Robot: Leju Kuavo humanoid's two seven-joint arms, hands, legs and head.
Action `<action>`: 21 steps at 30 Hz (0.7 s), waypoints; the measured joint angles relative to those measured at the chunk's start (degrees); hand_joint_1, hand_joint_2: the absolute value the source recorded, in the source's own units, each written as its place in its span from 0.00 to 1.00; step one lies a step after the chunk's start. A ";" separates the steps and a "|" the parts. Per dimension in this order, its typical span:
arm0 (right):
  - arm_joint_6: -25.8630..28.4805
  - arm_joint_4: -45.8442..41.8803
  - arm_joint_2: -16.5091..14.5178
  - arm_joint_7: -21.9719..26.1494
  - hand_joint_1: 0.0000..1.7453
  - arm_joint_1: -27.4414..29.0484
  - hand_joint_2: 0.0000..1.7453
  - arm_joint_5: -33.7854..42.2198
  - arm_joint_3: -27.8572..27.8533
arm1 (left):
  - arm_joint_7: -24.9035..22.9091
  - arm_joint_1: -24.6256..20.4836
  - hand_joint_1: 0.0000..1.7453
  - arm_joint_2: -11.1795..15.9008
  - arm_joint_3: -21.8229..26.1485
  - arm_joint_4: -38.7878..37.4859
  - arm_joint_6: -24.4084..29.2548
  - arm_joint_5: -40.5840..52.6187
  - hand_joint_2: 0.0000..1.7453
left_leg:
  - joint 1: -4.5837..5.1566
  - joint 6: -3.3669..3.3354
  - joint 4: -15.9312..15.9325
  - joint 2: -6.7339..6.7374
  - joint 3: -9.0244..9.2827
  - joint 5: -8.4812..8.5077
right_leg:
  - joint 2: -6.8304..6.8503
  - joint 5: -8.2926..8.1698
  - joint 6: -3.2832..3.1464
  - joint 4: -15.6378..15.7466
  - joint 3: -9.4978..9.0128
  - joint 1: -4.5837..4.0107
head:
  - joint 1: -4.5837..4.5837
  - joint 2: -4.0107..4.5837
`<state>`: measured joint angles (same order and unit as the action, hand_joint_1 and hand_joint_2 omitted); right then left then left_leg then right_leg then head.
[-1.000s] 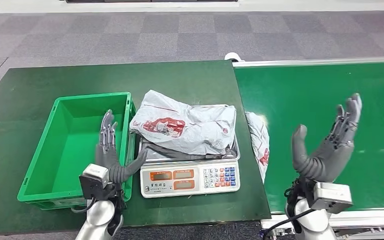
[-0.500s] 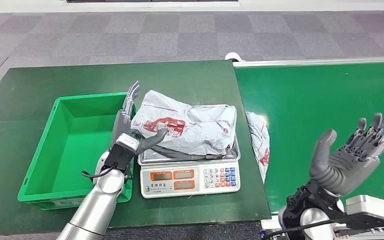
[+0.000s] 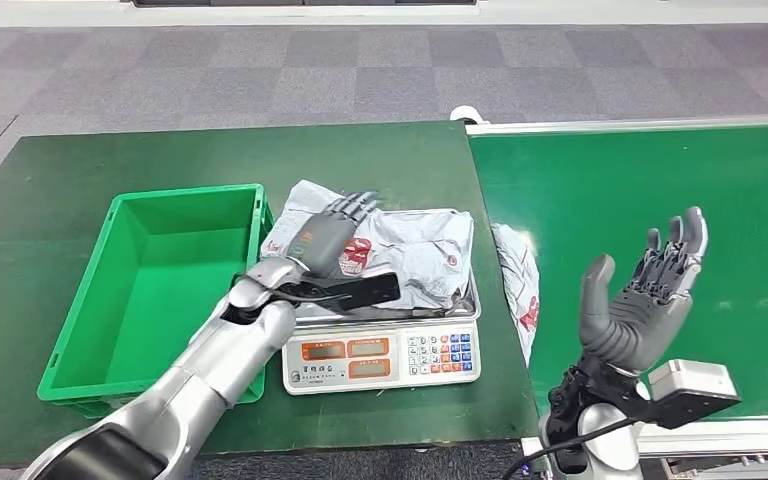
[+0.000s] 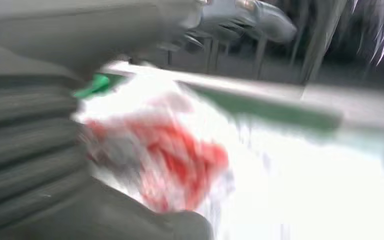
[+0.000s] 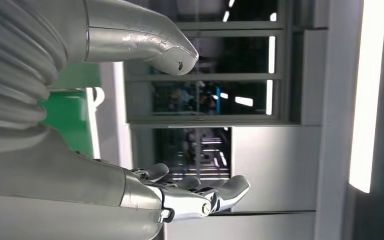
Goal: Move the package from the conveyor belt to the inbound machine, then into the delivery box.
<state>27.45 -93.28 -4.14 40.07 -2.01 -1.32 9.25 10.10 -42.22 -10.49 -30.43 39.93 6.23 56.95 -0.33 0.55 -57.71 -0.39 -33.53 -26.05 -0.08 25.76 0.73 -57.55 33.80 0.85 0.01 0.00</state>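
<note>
A crumpled white package (image 3: 415, 258) with red print lies on the tray of the weighing scale (image 3: 380, 358). My left hand (image 3: 328, 234) reaches over it from the bin side, palm down, fingers stretched out and moving above the package's left part without closing on it. The left wrist view is blurred and has the package (image 4: 175, 160) right in front of the hand (image 4: 30, 150). My right hand (image 3: 642, 298) is raised over the near edge of the green conveyor belt (image 3: 640, 170), fingers spread and holding nothing; the right wrist view shows its fingers (image 5: 200, 196) apart.
An empty green delivery box (image 3: 80, 320) stands just left of the scale on the dark green table (image 3: 210, 150). A second white package (image 3: 520, 285) hangs in the gap between the table and the conveyor belt. Grey carpet lies beyond.
My left hand has swung from the box's edge over the package on the scale. My right hand has stayed at about the same height and turned more upright.
</note>
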 joint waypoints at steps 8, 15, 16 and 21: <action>-1.52 6.09 -0.40 0.01 0.00 0.17 1.00 -0.37 0.00 | -9.40 -7.90 0.00 -4.70 -6.52 -14.34 -6.20 4.20 1.00 | 0.00 0.00 0.01 -0.08 0.00 -0.03 | 0.05 0.05 -0.01 0.01 -0.03 -0.01 | -0.02 0.00; -1.40 7.37 -0.85 0.03 0.00 1.77 1.00 -0.92 -0.02 | -11.08 -9.45 0.78 -7.11 -7.69 -17.97 -6.82 4.77 1.00 | 0.00 -0.01 0.01 -0.12 0.02 -0.03 | 0.12 0.07 0.01 0.01 -0.11 -0.01 | -0.01 0.00; -1.43 7.45 -0.91 0.03 0.00 1.93 1.00 -0.94 -0.05 | -11.00 -9.47 1.00 -7.27 -7.69 -18.22 -6.70 4.64 1.00 | 0.00 -0.02 0.01 -0.12 0.02 -0.03 | 0.12 0.07 0.01 0.01 -0.11 -0.01 | -0.01 0.00; -1.74 7.70 -1.26 -0.04 0.00 2.50 1.00 -1.01 -0.24 | -7.97 -9.02 1.00 -7.57 -7.69 -18.82 -2.91 3.52 1.00 | 0.00 -0.01 0.01 -0.10 0.02 -0.01 | 0.10 0.04 0.01 0.00 -0.09 0.00 | -0.01 0.00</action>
<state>25.70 -85.58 -5.40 40.04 0.48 -2.33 9.01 2.13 -51.24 -18.06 -38.12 21.11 3.31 60.47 -0.32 0.54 -57.71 -0.48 -33.51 -26.06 0.02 25.79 0.73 -57.54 33.71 0.85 0.00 0.00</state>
